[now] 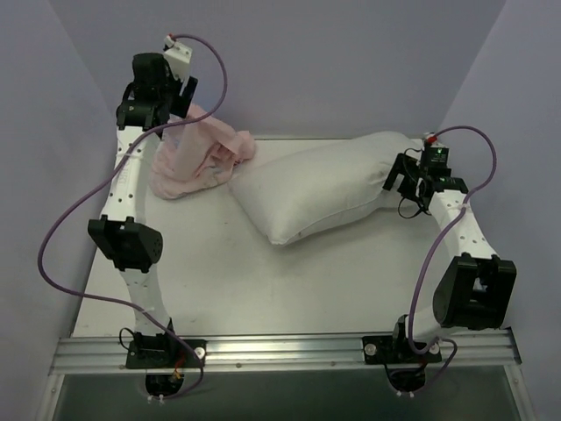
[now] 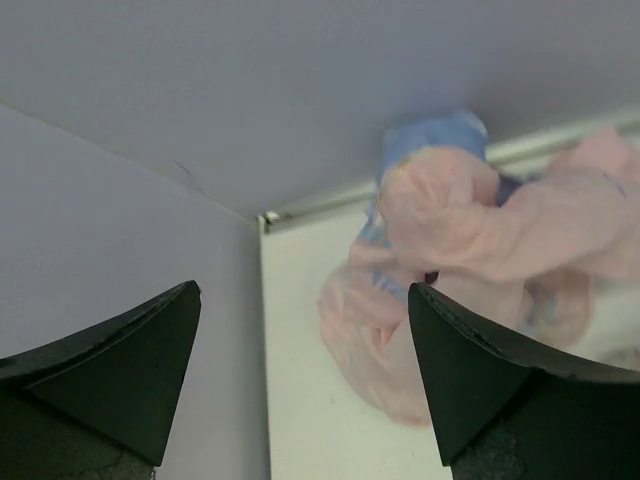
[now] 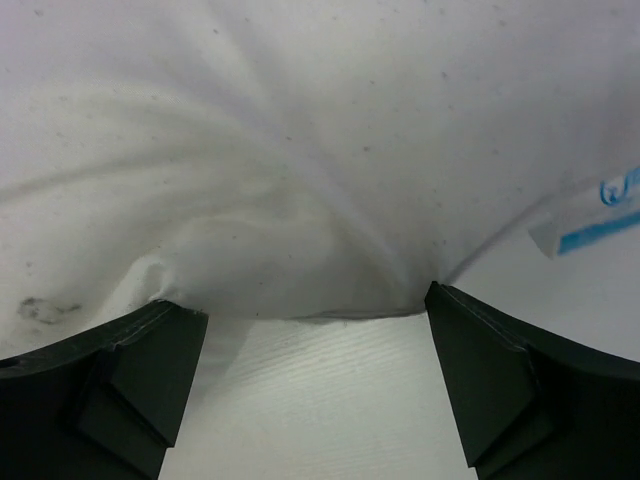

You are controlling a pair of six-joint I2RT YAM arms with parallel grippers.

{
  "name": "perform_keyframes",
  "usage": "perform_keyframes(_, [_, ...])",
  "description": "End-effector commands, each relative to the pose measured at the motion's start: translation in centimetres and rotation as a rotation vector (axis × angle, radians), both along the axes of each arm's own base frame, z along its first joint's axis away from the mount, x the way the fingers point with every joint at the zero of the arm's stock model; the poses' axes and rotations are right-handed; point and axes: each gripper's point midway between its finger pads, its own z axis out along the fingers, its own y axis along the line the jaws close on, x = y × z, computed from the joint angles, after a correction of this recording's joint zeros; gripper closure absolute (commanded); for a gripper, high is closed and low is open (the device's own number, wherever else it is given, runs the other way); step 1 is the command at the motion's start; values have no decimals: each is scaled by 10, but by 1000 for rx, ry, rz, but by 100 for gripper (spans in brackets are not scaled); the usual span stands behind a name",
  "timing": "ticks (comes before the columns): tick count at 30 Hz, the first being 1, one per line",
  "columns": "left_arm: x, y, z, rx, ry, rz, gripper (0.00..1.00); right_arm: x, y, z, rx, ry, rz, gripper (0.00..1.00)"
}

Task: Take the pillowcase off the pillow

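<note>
The pillowcase (image 1: 197, 158) lies crumpled in a pink heap at the back left of the table, apart from the pillow. In the left wrist view the pillowcase (image 2: 470, 230) shows pink with a bit of blue. The plain white pillow (image 1: 324, 184) lies bare across the middle and right. My left gripper (image 1: 186, 92) is raised above the pillowcase, open and empty (image 2: 303, 292). My right gripper (image 1: 394, 180) is open at the pillow's right end; the pillow's edge (image 3: 300, 150) lies just in front of its jaws (image 3: 316, 300). A blue-and-white label (image 3: 600, 215) shows at the right.
The white table (image 1: 263, 281) is boxed in by grey-lilac walls at the back (image 1: 307, 61) and both sides. A metal rail (image 1: 280, 351) with both arm bases runs along the near edge. The table's back left corner (image 2: 265, 218) is close to the pillowcase.
</note>
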Motion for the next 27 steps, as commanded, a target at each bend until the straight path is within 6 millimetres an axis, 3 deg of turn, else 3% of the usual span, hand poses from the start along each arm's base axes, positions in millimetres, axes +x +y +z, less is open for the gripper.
perform_keyframes(1, [-28,-3,-91,-75,323,-72,6,3,-1,31,-17,-59,-17,1])
perform_keyframes(2, [-36,-10,-95,-142,339,-114,6,1,-3,35,-26,-71,-28,0])
perform_keyframes(3, [-52,-8,-78,-166,311,-125,6,-2,-5,47,-36,-101,-36,0])
perform_keyframes(4, [-62,-4,-99,-192,358,-131,6,-3,-6,52,-42,-116,-42,0])
perform_keyframes(5, [-73,-6,-99,-214,360,-146,6,-6,-7,61,-44,-140,-52,0])
perform_keyframes(6, [-93,-4,-77,-216,307,-154,6,-7,-7,64,-43,-148,-54,0])
perform_keyframes(7, [-107,-3,-100,-217,355,-154,6,-9,-6,66,-40,-156,-53,0])
perform_keyframes(8, [-119,3,-101,-220,351,-147,6,-11,-5,68,-38,-157,-51,0])
perform_keyframes(9, [-140,4,-83,-219,304,-157,6,-15,-3,70,-34,-163,-52,0])
perform_keyframes(10, [-157,5,-112,-223,373,-159,6,-17,-2,71,-32,-165,-48,0])
perform_keyframes(11, [-170,20,-119,-219,386,-129,6,-21,-1,70,-30,-158,-47,0])
perform_keyframes(12, [-191,25,-113,-209,364,-117,6,-25,1,71,-25,-162,-47,0])
perform_keyframes(13, [-203,29,-123,-203,384,-102,6,-28,2,71,-22,-160,-47,0])
perform_keyframes(14, [-222,34,-157,-199,464,-83,6,-32,4,69,-16,-154,-48,0])
perform_keyframes(16, [-253,45,-170,-175,479,-35,6,-41,7,65,-3,-142,-57,0])
perform_keyframes(17, [-272,47,-199,-166,548,-20,6,-47,8,64,0,-133,-60,0])
perform_keyframes(18, [-286,50,-200,-154,529,-7,6,-50,10,62,6,-126,-59,0])
perform_keyframes(22, [-328,57,-239,-118,568,39,6,-63,20,51,28,-105,-24,0])
perform_keyframes(27, [-349,70,-254,-67,547,111,6,-68,36,61,65,-179,65,0])
